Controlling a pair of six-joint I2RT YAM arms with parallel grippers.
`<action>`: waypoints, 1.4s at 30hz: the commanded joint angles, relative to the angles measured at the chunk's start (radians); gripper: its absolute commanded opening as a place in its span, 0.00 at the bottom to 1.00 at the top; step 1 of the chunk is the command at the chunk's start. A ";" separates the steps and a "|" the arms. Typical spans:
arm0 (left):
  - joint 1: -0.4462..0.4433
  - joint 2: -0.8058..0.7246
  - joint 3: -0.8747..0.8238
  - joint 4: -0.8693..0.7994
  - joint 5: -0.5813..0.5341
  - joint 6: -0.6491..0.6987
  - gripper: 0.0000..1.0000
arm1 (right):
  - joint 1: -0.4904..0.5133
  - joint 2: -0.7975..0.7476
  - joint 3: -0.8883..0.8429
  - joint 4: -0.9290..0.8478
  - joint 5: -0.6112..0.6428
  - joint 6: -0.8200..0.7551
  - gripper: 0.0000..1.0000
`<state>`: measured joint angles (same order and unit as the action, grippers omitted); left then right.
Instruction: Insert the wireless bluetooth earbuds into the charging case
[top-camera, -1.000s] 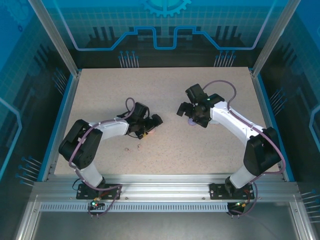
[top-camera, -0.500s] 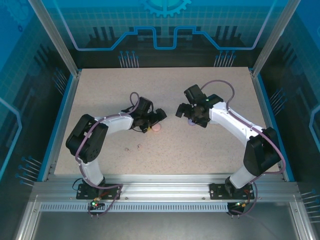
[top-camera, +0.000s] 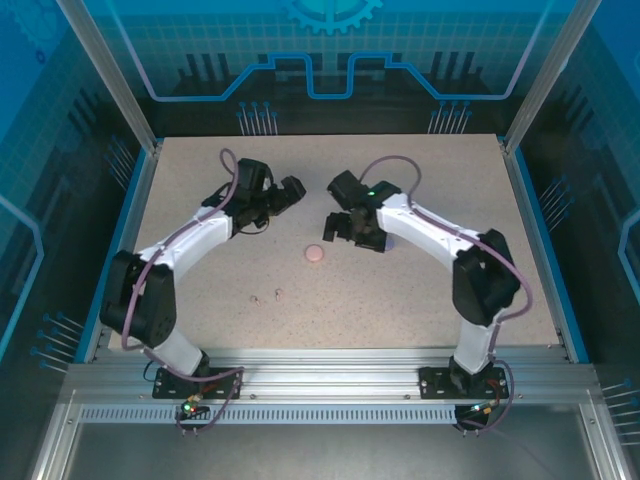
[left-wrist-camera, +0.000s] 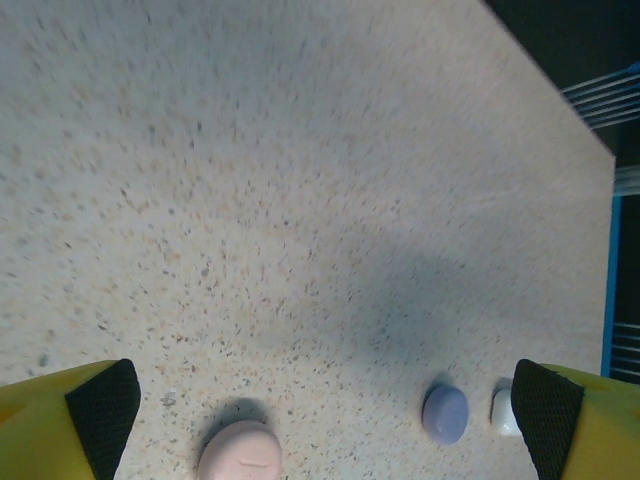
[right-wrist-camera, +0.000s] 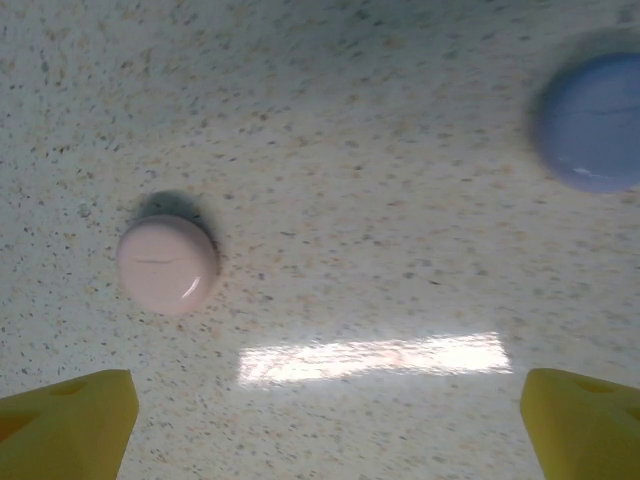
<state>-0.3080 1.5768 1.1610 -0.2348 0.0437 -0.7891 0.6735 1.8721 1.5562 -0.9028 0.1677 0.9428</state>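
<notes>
The left arm had swung toward the far side, uncovering the case: left arm (top-camera: 190, 235) and right arm (top-camera: 430, 228), jaws spread wide, empty. On the desk (top-camera: 420, 300), the pink case (top-camera: 314, 254) sat centrally, apparently closed; two earbuds (top-camera: 278, 293) lay near-left of it, not yet inserted.

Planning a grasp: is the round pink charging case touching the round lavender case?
Apart. The right wrist view shows bare speckled table between the round pink case and the round lavender case.
</notes>
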 joint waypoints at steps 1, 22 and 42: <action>0.023 -0.082 -0.023 -0.071 -0.116 0.022 0.99 | 0.047 0.100 0.111 -0.090 0.025 0.083 0.99; 0.152 -0.299 -0.246 0.128 -0.163 0.001 0.99 | 0.137 0.559 0.647 -0.299 0.042 0.102 0.93; 0.164 -0.283 -0.168 -0.020 0.024 0.001 0.99 | 0.141 0.623 0.648 -0.290 0.028 0.077 0.75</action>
<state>-0.1532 1.2755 0.9272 -0.1932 -0.0063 -0.8158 0.7998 2.4825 2.2135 -1.1885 0.2020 1.0214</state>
